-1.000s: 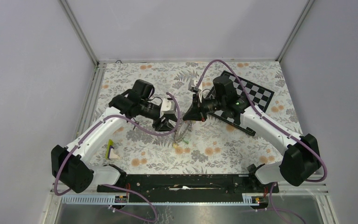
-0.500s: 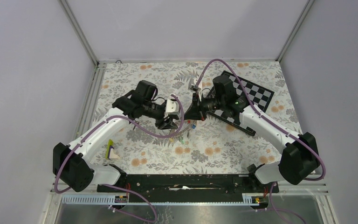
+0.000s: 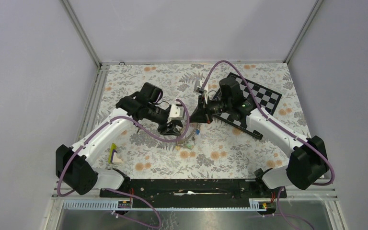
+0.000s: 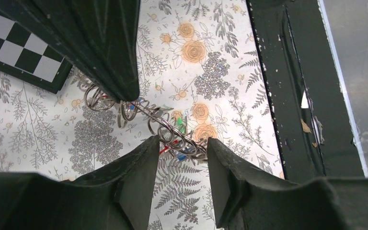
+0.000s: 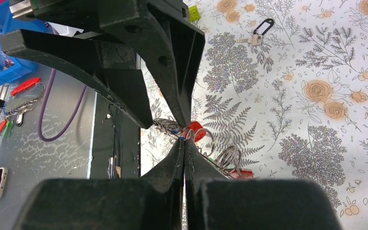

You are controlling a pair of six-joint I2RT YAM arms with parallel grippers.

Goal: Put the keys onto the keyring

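keyring point(image 4: 172, 136) with coloured keys point(image 4: 178, 128) hangs mid-air between both arms, above floral surface point(image 4: 220, 57). right fingers point(image 5: 184, 143) together, clamped on ring. left fingers point(image 4: 143, 163) apart, straddling ring loops, grip unclear. several keys seem threaded. one black-headed key point(image 5: 258, 34) lies apart on surface, likely left.

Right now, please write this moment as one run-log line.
left gripper: part open around key cluster | right gripper: shut on cluster | cluster: lifted between both | chequered board: untouched

arms: white links | joints: black | cables: purple | pincers: black
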